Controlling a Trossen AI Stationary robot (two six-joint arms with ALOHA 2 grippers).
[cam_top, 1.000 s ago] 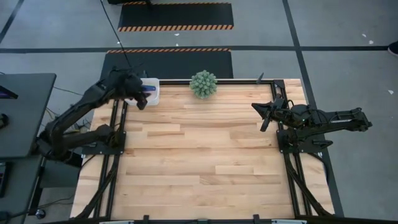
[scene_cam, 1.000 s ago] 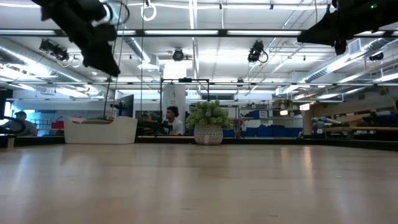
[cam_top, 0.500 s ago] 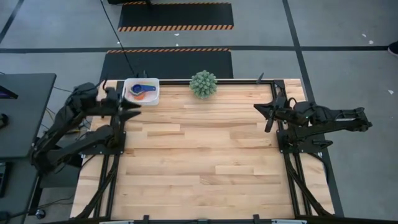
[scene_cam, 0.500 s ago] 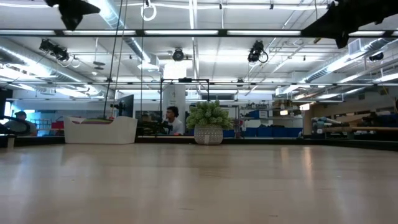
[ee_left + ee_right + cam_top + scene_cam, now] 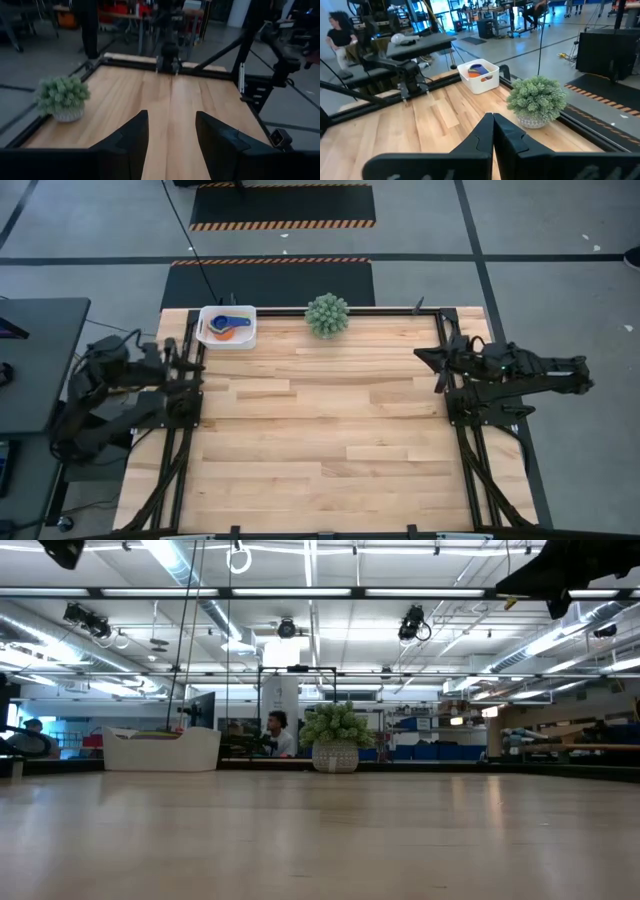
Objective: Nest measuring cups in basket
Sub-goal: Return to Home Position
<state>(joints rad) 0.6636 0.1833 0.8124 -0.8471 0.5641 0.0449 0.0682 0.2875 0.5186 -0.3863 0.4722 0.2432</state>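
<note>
Pulled back off the basket (image 5: 228, 345) since a sec ago, your left end effector (image 5: 171, 116) now sits folded at the desk's (image 5: 320, 430) left edge, fingers apart, nothing btwn them. Right end effector (image 5: 493, 122) hangs over the right edge, fingers pressed together, empty. Measuring cups (image 5: 229, 324) lie nested in the white basket at the back-left corner; plant (image 5: 327, 314) near it.

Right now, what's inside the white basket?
The white basket holds nested measuring cups: a blue cup sits atop an orange cup. Any cups beneath them are mostly covered.
</note>
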